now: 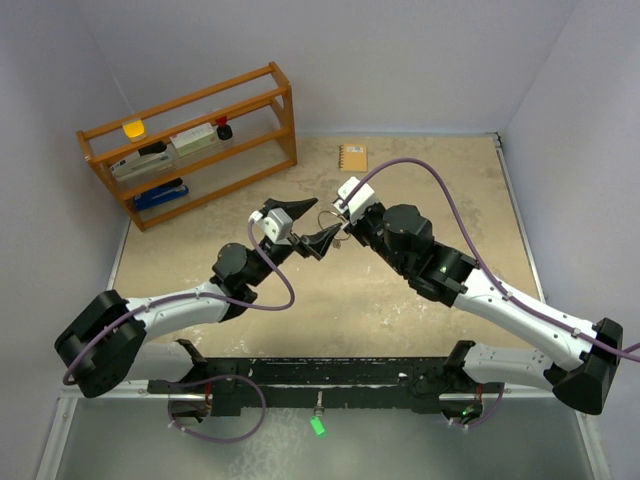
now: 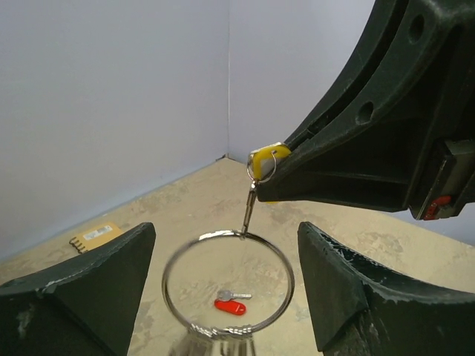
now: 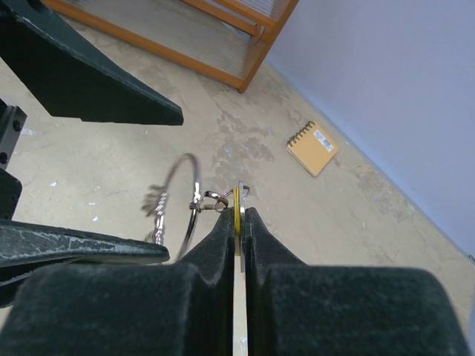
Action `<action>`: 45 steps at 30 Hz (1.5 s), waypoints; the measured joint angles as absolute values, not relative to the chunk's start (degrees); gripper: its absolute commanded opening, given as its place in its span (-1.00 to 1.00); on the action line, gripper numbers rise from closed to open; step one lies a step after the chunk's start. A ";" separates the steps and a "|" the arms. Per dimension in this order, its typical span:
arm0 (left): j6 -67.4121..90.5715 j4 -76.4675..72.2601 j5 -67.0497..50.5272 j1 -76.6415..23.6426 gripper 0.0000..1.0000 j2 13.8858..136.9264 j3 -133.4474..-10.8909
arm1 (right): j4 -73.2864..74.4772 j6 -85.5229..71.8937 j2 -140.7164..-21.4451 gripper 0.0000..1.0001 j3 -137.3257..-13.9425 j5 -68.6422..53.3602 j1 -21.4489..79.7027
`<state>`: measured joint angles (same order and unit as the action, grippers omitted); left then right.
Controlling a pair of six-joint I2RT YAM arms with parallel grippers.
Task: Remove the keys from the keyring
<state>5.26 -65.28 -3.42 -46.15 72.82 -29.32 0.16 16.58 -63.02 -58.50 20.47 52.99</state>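
Keyring (image 2: 165, 284) dangles from one yellow key (image 2: 261, 158) tag, right jaws pinching it; left jaws wide.

Silver keyring (image 2: 165, 284), red key (image 2: 230, 305) tag, yellow key (image 2: 261, 158) tag

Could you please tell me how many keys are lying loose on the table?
1: a silver key with a red tag, seen through the keyring; others may be hidden.
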 measured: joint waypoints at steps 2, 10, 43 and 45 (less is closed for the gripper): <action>5.28 -66.57 -3.90 -46.15 0.51 73.89 -29.32 | 0.14 16.56 -63.02 -1.00 -58.50 20.49 52.99; 3.88 -68.93 -4.08 -46.15 0.54 75.07 -29.32 | 0.16 16.75 -63.02 -1.00 -58.50 20.51 53.25; 4.43 -83.53 0.45 -46.22 0.23 84.66 -29.32 | 0.54 16.67 -63.00 -1.00 -58.50 21.56 54.89; 4.89 -83.55 0.45 -46.28 0.22 84.77 -29.32 | 0.51 16.67 -63.00 -1.00 -58.50 21.56 54.92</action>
<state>4.89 -83.55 0.45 -46.28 84.77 -29.32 0.51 16.67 -63.00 -58.50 21.56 54.92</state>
